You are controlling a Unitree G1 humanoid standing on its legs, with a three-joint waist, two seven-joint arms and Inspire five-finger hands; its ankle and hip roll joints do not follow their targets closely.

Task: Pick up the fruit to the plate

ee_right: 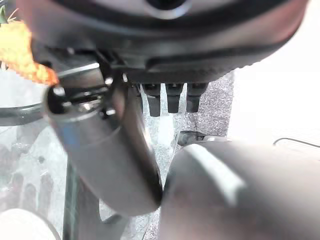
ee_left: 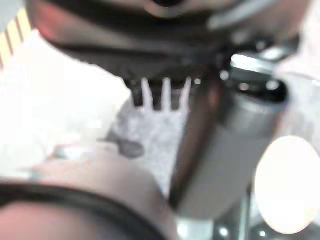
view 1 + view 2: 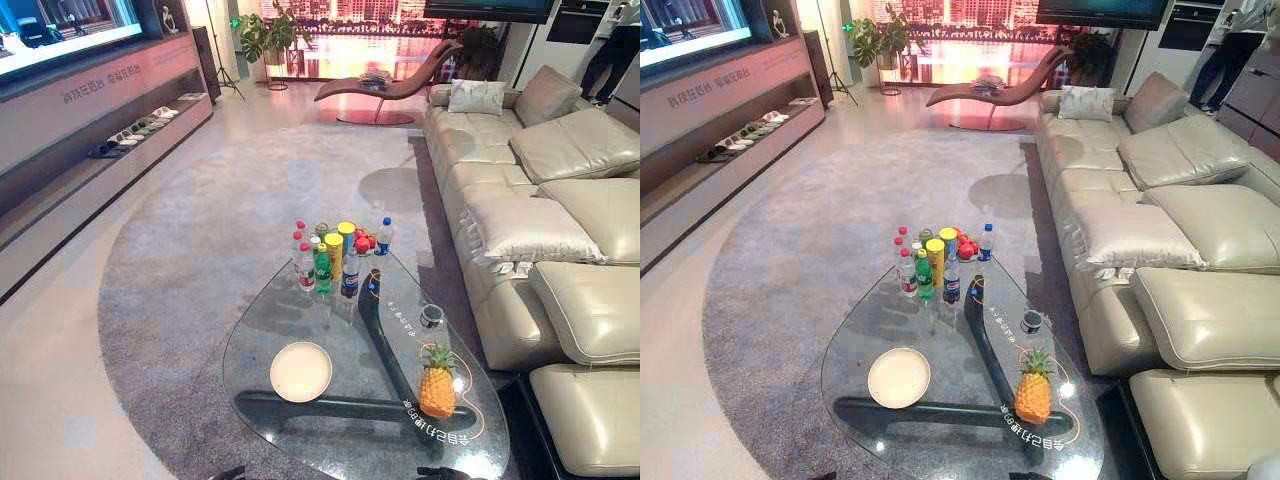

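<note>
The left robot hand (image 2: 150,67) and the right robot hand (image 1: 173,100), nearest the camera, each show straight, relaxed fingers with nothing held. Just beyond, at the lower right of the frame, the pineapple (image 3: 437,385) stands upright on the glass coffee table (image 3: 270,320). The white plate (image 3: 300,371) lies well apart from it, at lower centre. The fruit is probably fairly heavy and stiff, its rough rind offering grip. A hold round the mid-body, below the spiky crown, seems soundest, since the upright fruit may tip. Farther back stand a small dark cup (image 3: 431,316), then clustered bottles (image 3: 330,258), with a sofa (image 3: 540,200) filling the right side.
</note>
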